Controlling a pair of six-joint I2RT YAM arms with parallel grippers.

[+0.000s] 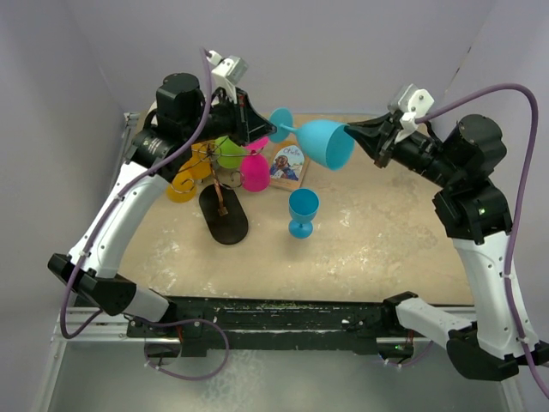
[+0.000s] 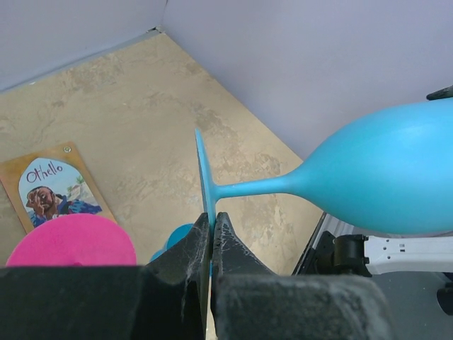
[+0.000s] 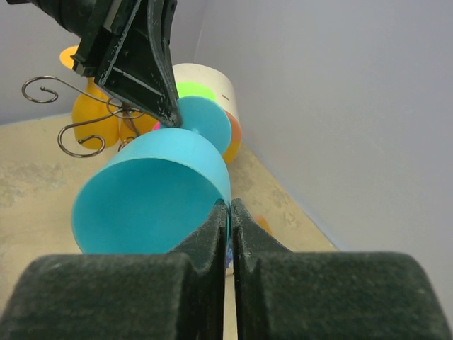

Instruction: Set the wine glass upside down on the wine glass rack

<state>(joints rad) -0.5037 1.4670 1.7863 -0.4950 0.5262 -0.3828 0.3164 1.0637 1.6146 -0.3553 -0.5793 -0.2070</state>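
A light blue wine glass point(image 1: 324, 142) hangs on its side in the air between both grippers, behind and to the right of the rack. My left gripper point(image 1: 269, 129) is shut on the edge of the glass's round foot point(image 2: 204, 173). My right gripper point(image 1: 352, 134) is shut on the rim of the bowl point(image 3: 152, 191), one finger inside and one outside. The wine glass rack point(image 1: 225, 221) is a dark wire stand with a black oval base. It stands below the left gripper, and its curled arms point(image 3: 78, 131) show in the right wrist view.
Pink point(image 1: 255, 172), green point(image 1: 228, 153) and orange point(image 1: 182, 184) glasses hang on the rack. A second blue glass point(image 1: 302, 210) stands upright on the table. An Othello card point(image 1: 289, 163) lies behind it. A white cylinder point(image 3: 212, 78) stands by the back wall.
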